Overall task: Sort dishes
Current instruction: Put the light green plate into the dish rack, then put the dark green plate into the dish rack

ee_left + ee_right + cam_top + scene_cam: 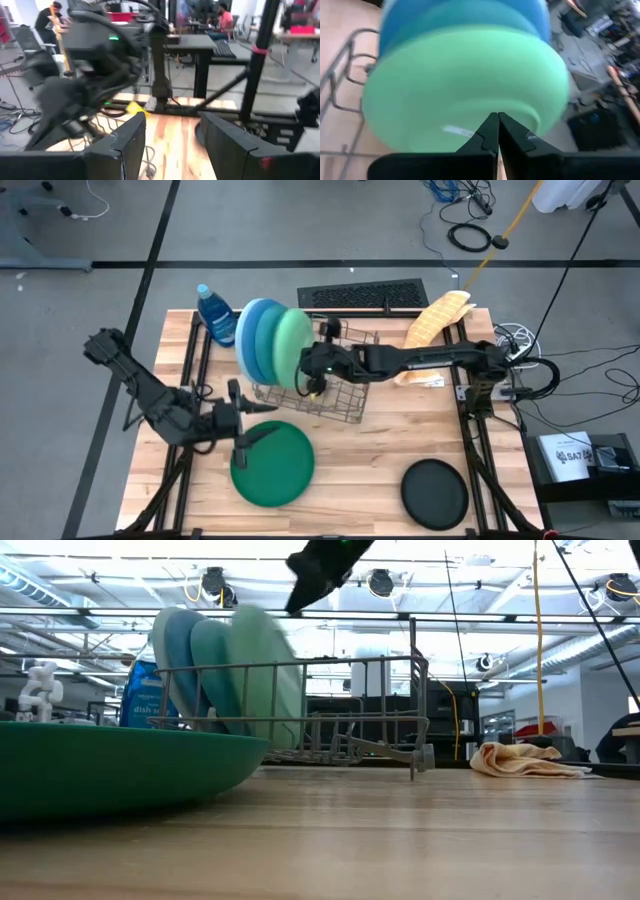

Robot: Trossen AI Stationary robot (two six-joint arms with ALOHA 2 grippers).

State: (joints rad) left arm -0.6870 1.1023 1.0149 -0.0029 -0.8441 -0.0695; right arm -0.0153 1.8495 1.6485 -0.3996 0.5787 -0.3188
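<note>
Several dishes stand on edge in the grey wire rack (345, 405): light blue, blue, teal and a light green plate (293, 345) at the near-right end of the row. A darker green plate (272, 463) lies flat on the table in front of the rack, and a black plate (435, 490) lies flat at the near right. My right gripper (497, 131) is shut and hovers at the light green plate's face (465, 90), high above the rack (350, 710). My left gripper (240, 428) is open and holds nothing, above the flat green plate's far edge. My right gripper points its shut fingertips (491, 125) at the raised foot ring on the light green plate's face, slanting down from the table's right. I cannot tell whether the tips touch the plate. The plate stands on edge in the rack.
A blue soap bottle (215, 310) stands at the far left beside the rack. A beige cloth (437, 320) lies at the far right corner, and a black keyboard (365, 295) lies beyond the far edge. Bare wood shows between the rack and the black plate.
</note>
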